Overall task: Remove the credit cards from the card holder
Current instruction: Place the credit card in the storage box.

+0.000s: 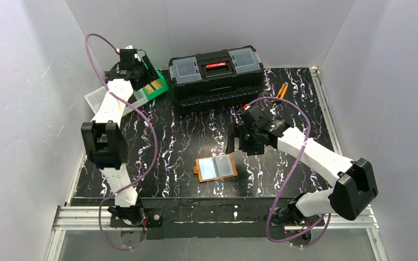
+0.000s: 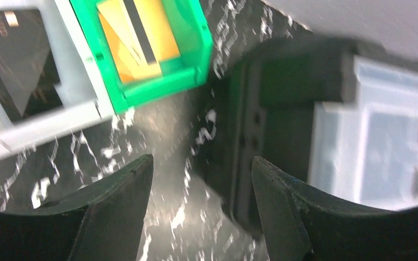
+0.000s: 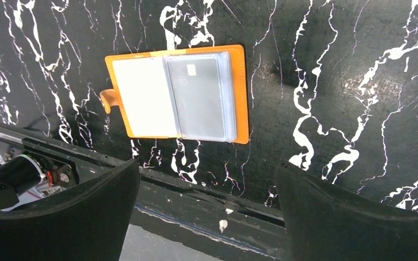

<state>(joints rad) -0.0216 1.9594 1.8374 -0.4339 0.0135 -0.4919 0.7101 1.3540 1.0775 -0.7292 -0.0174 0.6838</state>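
The orange card holder lies open and flat on the black marbled table near the front edge. In the right wrist view the card holder shows clear pockets, with a greyish card in the right one. My right gripper hovers just behind and to the right of it, open and empty. My left gripper is open and empty at the back left, above the table between the bins and the toolbox. A gold-tan card lies in the green bin and dark cards lie in the white bin.
A black toolbox with clear lid compartments stands at the back centre. The green bin and the white bin sit at the back left. Orange-handled pliers lie right of the toolbox. White walls enclose the table.
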